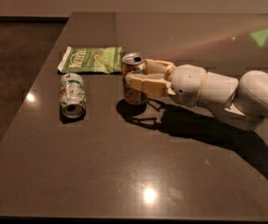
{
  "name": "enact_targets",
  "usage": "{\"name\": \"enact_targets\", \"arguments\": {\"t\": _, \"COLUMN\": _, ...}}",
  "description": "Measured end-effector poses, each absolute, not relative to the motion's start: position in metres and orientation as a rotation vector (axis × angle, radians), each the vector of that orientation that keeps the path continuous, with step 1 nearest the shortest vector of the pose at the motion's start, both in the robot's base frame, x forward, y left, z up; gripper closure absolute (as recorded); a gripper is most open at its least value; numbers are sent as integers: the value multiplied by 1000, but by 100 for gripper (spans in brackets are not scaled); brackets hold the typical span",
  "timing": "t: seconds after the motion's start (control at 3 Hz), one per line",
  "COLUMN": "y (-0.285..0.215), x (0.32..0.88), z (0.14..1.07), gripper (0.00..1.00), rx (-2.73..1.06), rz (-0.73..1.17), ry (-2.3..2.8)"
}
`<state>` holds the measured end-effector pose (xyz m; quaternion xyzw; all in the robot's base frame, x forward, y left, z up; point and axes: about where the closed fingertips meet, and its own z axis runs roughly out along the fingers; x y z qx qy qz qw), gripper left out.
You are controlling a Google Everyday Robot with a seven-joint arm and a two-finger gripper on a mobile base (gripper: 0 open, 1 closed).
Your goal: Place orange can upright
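Gripper (130, 77) pinching orange can (134, 96) roughly upright; letting go before the base under it sits flat could tip the can.

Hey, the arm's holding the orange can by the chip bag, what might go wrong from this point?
The tool, at mid-table, is shut on the orange can, held roughly upright; whether its base touches the table is unclear. Released too high, it may topple. On withdrawal, a finger might drag it over. A fallen can could roll into the green-and-white can lying on its side nearby, or the chip bag behind.
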<state>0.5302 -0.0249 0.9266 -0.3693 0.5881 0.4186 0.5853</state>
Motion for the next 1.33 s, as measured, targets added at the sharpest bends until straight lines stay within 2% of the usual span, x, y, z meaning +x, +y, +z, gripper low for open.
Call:
{"name": "enact_targets", "arguments": {"t": 0.33, "y": -25, "x": 534, "z": 919, "gripper": 85, "rx": -850, "rz": 980, "ry": 1382}}
{"name": "enact_targets", "arguments": {"t": 1.33, "y": -20, "x": 534, "z": 917, "gripper": 16, "rx": -850, "rz": 978, "ry": 1387}}
